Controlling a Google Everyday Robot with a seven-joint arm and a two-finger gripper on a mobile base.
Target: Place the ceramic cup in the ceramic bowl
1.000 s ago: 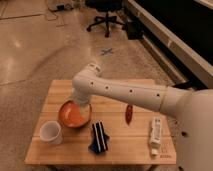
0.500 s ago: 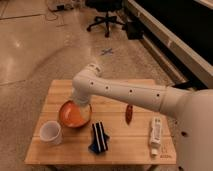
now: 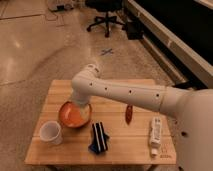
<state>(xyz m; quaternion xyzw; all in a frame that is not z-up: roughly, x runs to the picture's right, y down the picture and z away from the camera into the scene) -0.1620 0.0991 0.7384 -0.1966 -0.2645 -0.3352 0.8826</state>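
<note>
Cup [image 3: 51, 132] upright on tabletop [image 3: 122, 145], front-left corner, just beside bowl [image 3: 74, 115] but apart from it; not yet held. Bowl orange inside, nothing seen in it. Pincer [image 3: 79, 103] hangs well above bowl's far side, at end of white arm [image 3: 125, 94] reaching across from the right. Wrist hides it; cannot tell whether it is apart or together.

Risks, as judged:
- Pincer is over the bowl, not the cup. A straight drop from here meets the bowl and may clip the rim, tipping or shoving it.
- Sideways travel toward cup at a much lower height could drag across bowl's near rim and push bowl into cup. Cup stands near the tabletop edge and could go off.
- Cup looks smooth, no handle showing. An off-centre pinch on its wall could topple it or let it slip out.
- Dark striped block [image 3: 98, 137] lies just right of bowl, near any return path. Red piece [image 3: 129, 114] and tube [image 3: 156, 134] are well apart, low concern.
- Release from too high, ceramic on ceramic: chip risk.
</note>
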